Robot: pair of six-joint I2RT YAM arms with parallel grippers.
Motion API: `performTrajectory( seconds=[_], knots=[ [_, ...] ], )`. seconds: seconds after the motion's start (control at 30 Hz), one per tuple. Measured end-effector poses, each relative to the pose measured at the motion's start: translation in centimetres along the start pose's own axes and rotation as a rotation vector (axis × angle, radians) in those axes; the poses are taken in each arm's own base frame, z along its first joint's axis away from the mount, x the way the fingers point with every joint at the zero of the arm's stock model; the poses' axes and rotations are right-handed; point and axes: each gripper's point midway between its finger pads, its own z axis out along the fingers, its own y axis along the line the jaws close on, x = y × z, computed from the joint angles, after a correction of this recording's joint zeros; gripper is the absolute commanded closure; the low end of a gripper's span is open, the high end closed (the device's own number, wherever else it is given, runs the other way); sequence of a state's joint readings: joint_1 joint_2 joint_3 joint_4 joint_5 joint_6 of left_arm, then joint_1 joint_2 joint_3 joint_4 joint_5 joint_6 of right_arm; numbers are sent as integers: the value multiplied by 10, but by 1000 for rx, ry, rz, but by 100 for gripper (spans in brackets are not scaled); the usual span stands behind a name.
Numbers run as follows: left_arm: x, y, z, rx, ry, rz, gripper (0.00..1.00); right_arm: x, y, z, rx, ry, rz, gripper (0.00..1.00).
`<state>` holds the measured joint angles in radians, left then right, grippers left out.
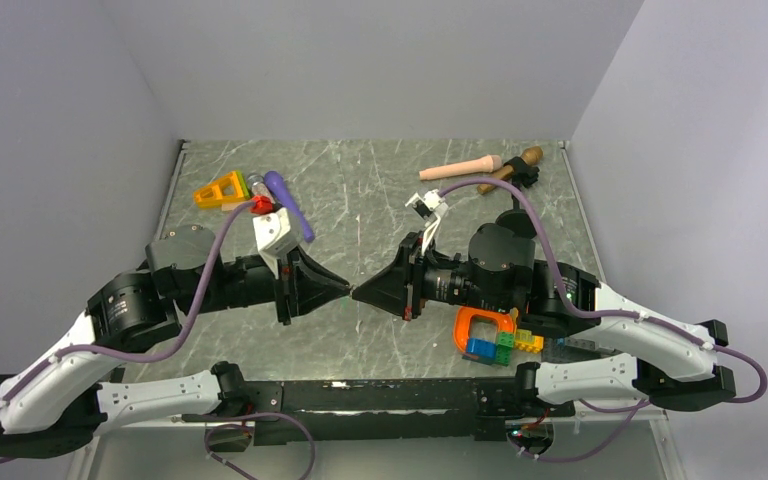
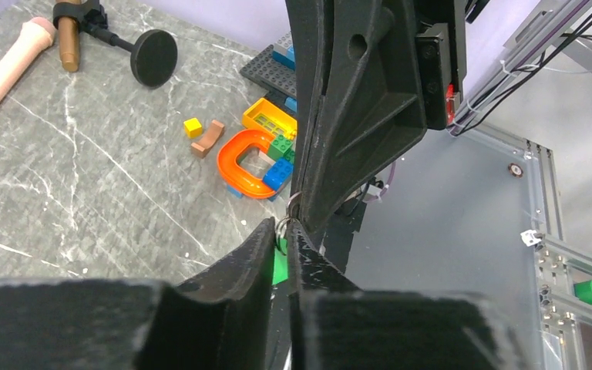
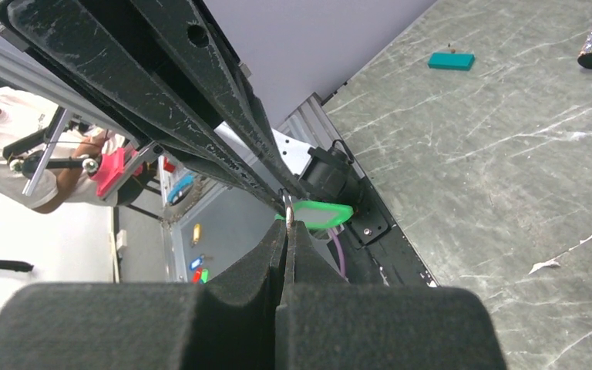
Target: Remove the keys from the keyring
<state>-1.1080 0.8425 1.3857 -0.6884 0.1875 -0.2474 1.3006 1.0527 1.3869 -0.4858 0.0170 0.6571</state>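
Above the table [image 1: 360,190], tip to tip, the right gripper [image 3: 285,225] is clamped on the thin keyring [image 3: 287,202]. The left gripper [image 2: 280,228] has its jaws nearly together around it, though I cannot tell whether they bite. The green key [image 3: 320,213] hangs from the ring there and the teal block [image 3: 451,60] lies loose on the table; light, stiff and slick, the green one likely wants pinching across its flat faces.

Shiny metal keyring [image 3: 287,203], glossy green plastic key [image 3: 321,213]
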Motion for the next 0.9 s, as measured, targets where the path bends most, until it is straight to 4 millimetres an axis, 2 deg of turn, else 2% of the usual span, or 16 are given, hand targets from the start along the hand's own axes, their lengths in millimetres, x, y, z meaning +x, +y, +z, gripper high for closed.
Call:
performTrajectory(
  seconds=[0.07,0.53,0.9],
  knots=[
    [0,0,0,3,-2,-1,100,0,0,0,0,0,-1,100],
    [-9,-13,3,67,-53,-51,100,-2,7,-11,-38,-3,-27,100],
    [-11,-31,12,164,-81,-192,100,1,17,-24,-109,22,-94,100]
  ],
)
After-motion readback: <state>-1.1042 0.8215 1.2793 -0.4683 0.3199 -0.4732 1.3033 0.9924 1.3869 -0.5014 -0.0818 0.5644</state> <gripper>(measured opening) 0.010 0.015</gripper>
